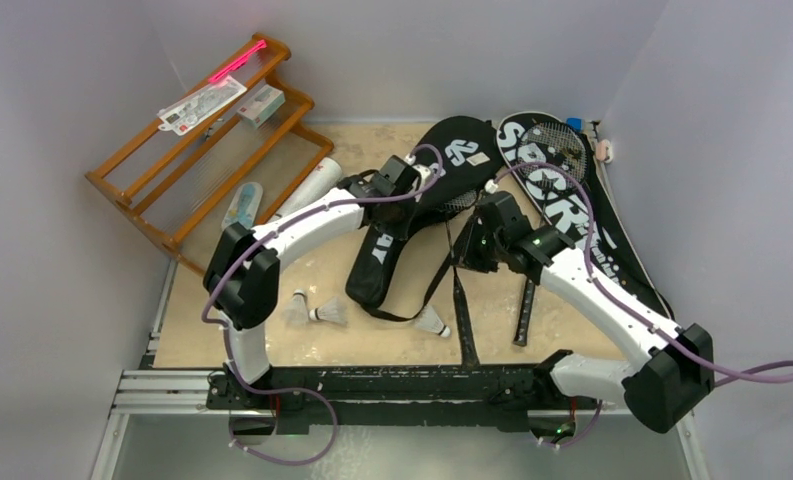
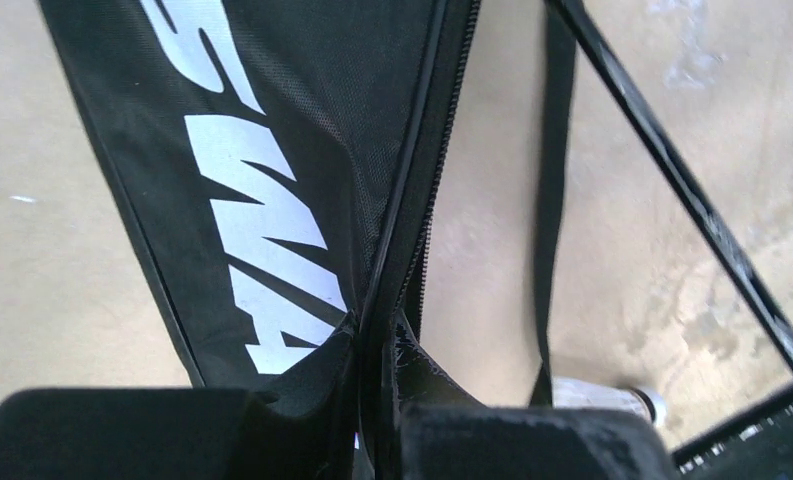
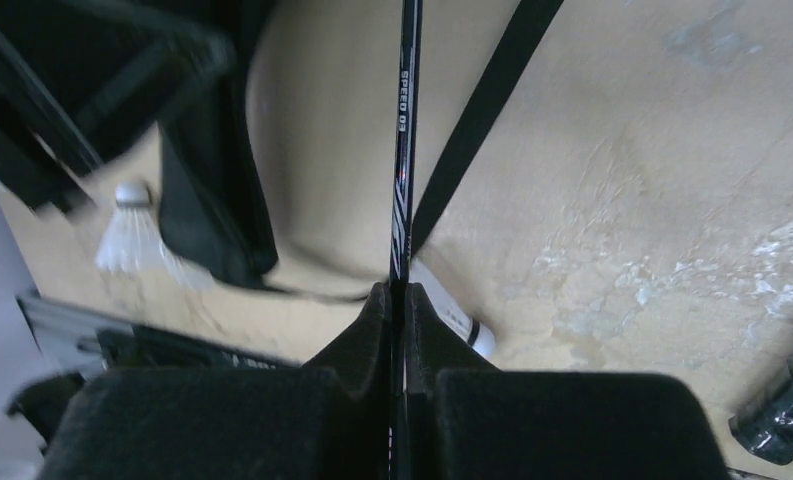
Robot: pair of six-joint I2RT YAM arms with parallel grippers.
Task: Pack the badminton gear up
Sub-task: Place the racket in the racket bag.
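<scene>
I work in a robot lab cell, not anyone's home. Plain grey walls point(image 1: 52, 250) box in a small tan table point(image 1: 392, 345) on the left, back and right of the top view. Along the bottom edge my two white arms point(image 1: 312, 215) are bolted to a black bar point(image 1: 402, 385) on an aluminium rail point(image 1: 162, 390) (bare extrusion, slots showing), and purple cables point(image 1: 762, 372) loop loose from each arm.

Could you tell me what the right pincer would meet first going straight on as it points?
Gripping the racket shaft, the right pincer would probably meet the table first; a shuttlecock lies beside its tips, though depth is unclear.
</scene>
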